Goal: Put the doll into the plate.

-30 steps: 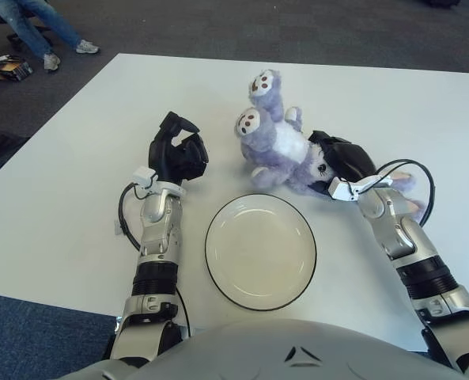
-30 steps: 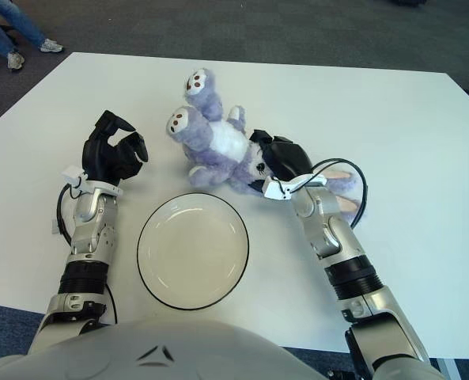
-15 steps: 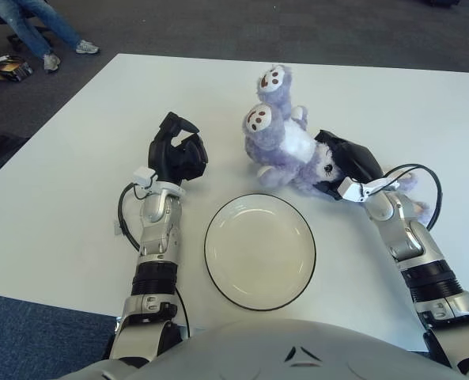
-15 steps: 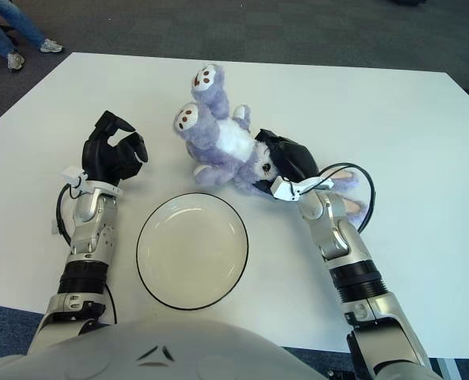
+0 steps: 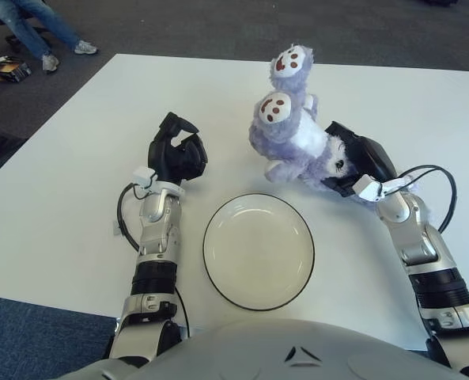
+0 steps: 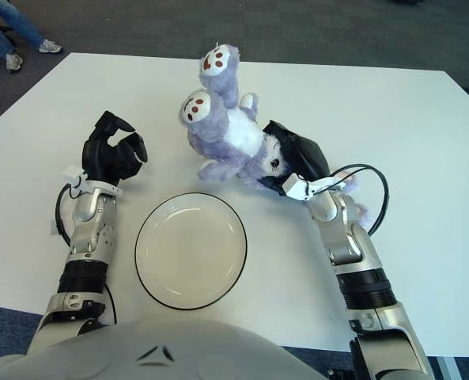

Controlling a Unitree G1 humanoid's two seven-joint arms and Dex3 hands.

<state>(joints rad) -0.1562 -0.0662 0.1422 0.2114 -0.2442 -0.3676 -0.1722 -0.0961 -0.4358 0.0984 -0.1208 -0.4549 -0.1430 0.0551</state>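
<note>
While right hand (image 5: 359, 162) grips doll (image 5: 293, 131), it has risen | plate (image 5: 258, 250) empty

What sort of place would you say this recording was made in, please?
Probably an office or lab room: a large white table stands on dark grey carpet, and a person's legs in jeans show at the far left. The right robot hand holds a plush doll above the table, near a plate.

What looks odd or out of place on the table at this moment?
Only the doll looks odd: it is upside down, its feet pointing up and away, its head gripped by the right robot hand just beyond the plate. The plate is bare. The left robot hand is curled above the table, holding nothing.
</note>
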